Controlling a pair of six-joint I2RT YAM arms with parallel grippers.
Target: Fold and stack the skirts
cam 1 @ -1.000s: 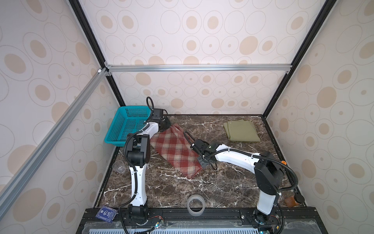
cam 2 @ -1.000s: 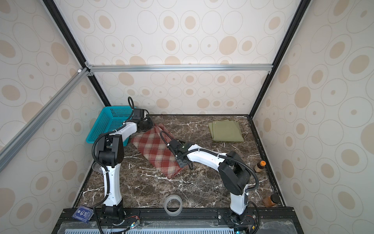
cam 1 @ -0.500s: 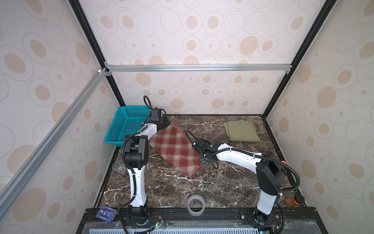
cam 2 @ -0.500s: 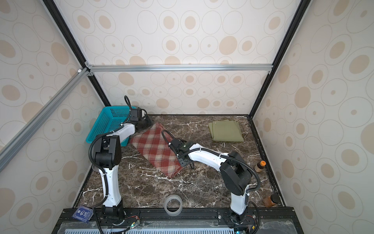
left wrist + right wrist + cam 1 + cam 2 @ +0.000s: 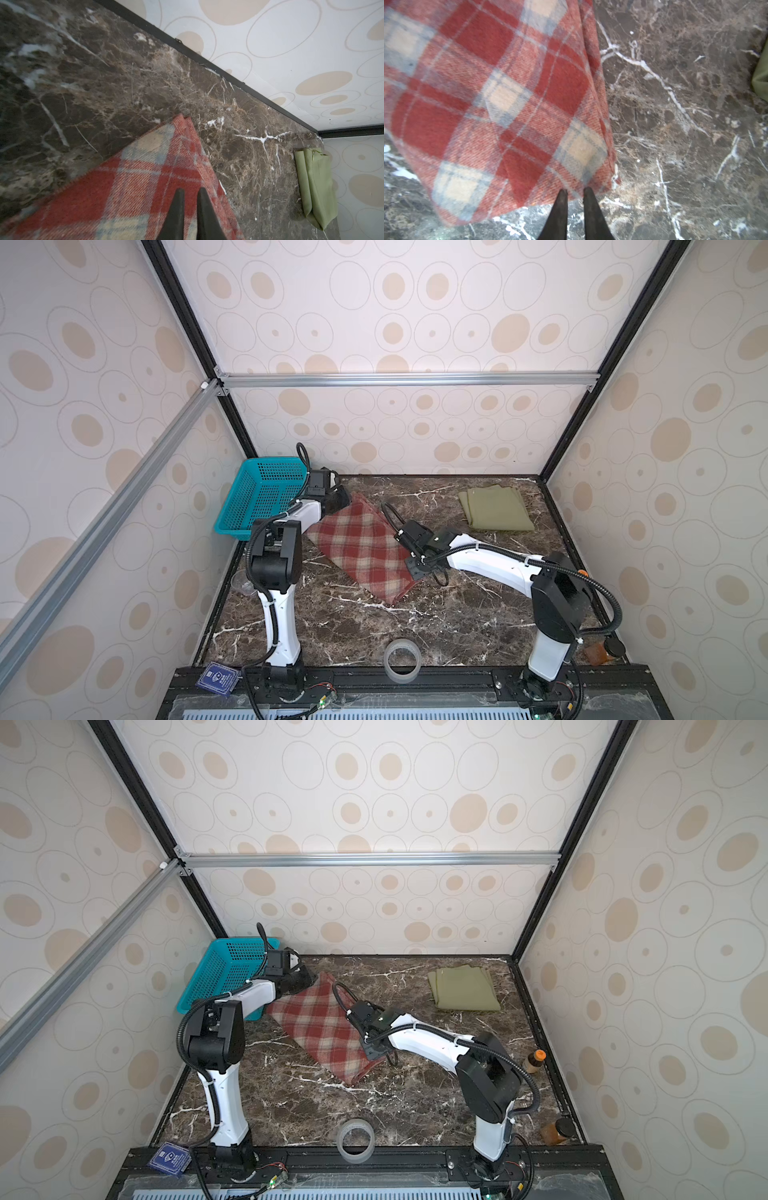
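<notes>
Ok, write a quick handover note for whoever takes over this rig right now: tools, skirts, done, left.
Left tool: jaws nearly together over the plaid skirt's far corner by the basket; grip unclear.
Right tool: jaws nearly together at the plaid's right edge; grip unclear.
Olive skirt: folded, far right of the table, apart from the plaid.
Done: olive folded; plaid laid flat mid-table.
Left: finish the plaid's fold, then stack the two.

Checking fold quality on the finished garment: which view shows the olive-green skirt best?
The top views: both show the olive-green skirt whole, folded and unobstructed. The left wrist view shows it small and at a low angle. The right wrist view catches only a sliver at the frame edge.
</notes>
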